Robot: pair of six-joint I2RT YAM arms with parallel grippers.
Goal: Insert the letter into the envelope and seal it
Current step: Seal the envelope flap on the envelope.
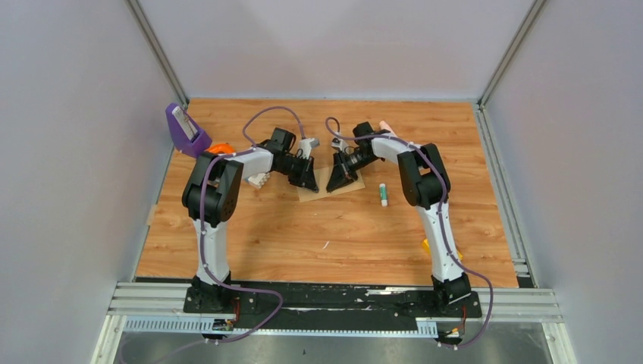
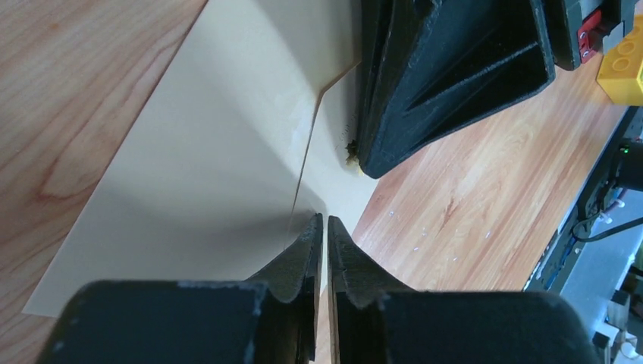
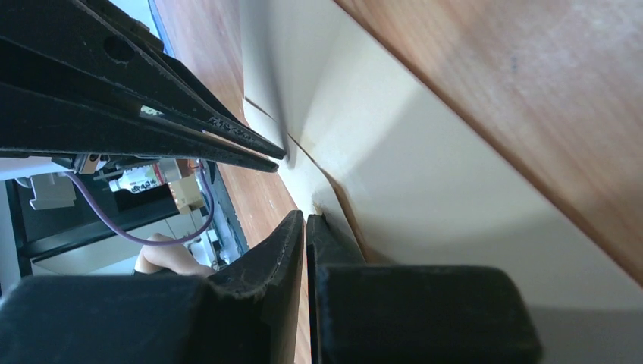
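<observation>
The tan envelope [image 1: 318,192] lies flat at the middle of the table, its flap folded down along a seam [image 2: 303,152]. My left gripper [image 1: 309,182] rests tip-down on its left part, jaws together with only a hairline slit and nothing between them [image 2: 325,227]. My right gripper [image 1: 334,184] presses its tip on the envelope's right part, near the flap edge, jaws likewise together [image 3: 305,224]. Each wrist view shows the other gripper's fingers [image 2: 447,76] [image 3: 152,114] close by. The letter is hidden from every view.
A glue stick [image 1: 384,195] lies just right of the envelope. A purple holder [image 1: 186,130] and an orange object [image 1: 220,148] sit at the far left. A yellow brick [image 2: 625,64] lies near the right arm. Walls close in on three sides.
</observation>
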